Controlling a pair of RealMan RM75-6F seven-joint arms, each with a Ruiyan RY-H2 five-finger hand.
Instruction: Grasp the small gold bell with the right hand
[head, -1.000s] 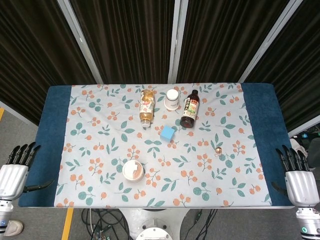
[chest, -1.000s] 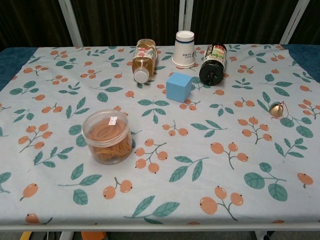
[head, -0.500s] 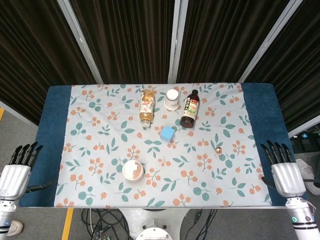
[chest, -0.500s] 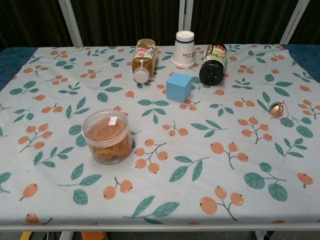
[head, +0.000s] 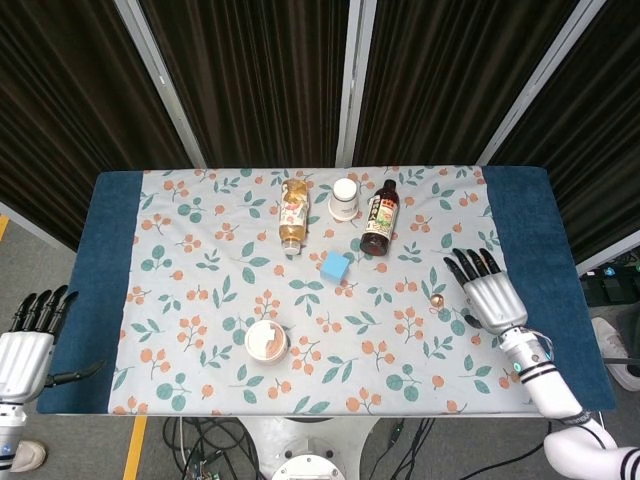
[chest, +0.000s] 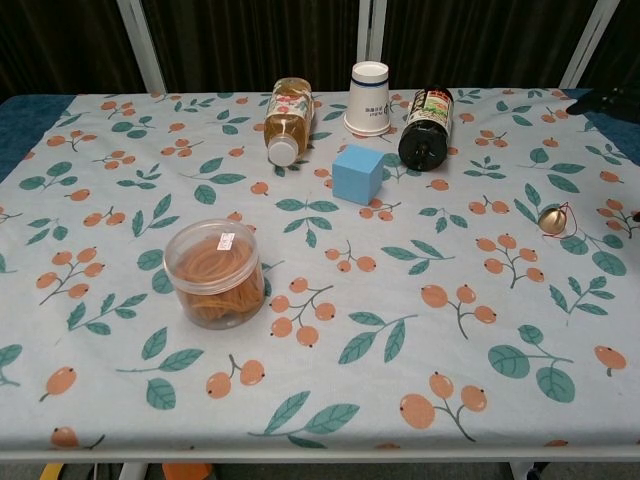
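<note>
The small gold bell (head: 437, 299) lies on the patterned cloth toward the right side; the chest view shows the bell (chest: 551, 219) with a thin red loop. My right hand (head: 487, 293) hovers just right of it over the cloth, fingers spread and holding nothing; only dark fingertips (chest: 606, 98) show at the chest view's right edge. My left hand (head: 28, 342) hangs off the table's front left corner, fingers apart and empty.
A pale-juice bottle (head: 292, 218) and a dark bottle (head: 379, 219) lie at the back, with a white cup (head: 344, 199) between them. A blue cube (head: 335, 266) sits near the middle. A clear jar of rubber bands (head: 267, 342) stands front left.
My right hand has moved from the table's front right corner inward and forward, ending beside the bell. The left hand has barely shifted. Nothing on the cloth moved.
</note>
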